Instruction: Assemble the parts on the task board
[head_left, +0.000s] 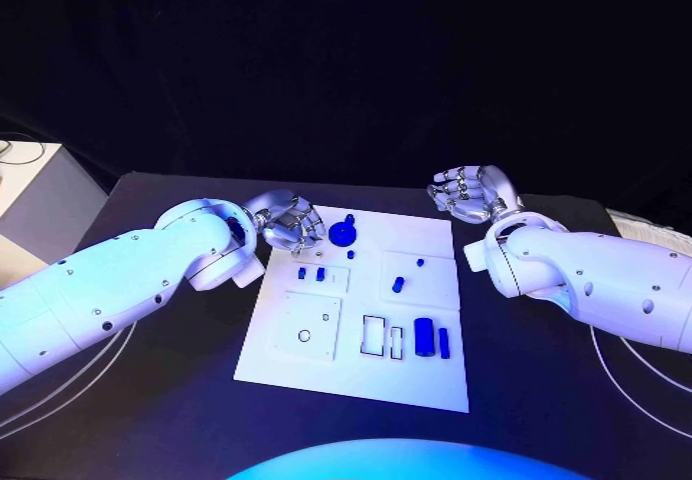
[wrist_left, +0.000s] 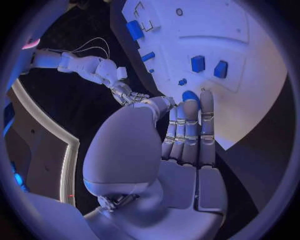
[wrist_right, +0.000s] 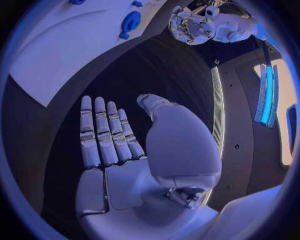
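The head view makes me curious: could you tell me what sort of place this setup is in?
Probably a robotics lab or demo stand. A white task board with small blue parts lies on a black table between the left hand and right hand, both holding nothing, against a dark backdrop.

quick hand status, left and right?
Left hand: open, fingers straight, fingertips at the round blue part on the white task board, holding nothing.
Right hand: open, fingers apart, empty, beside the board.
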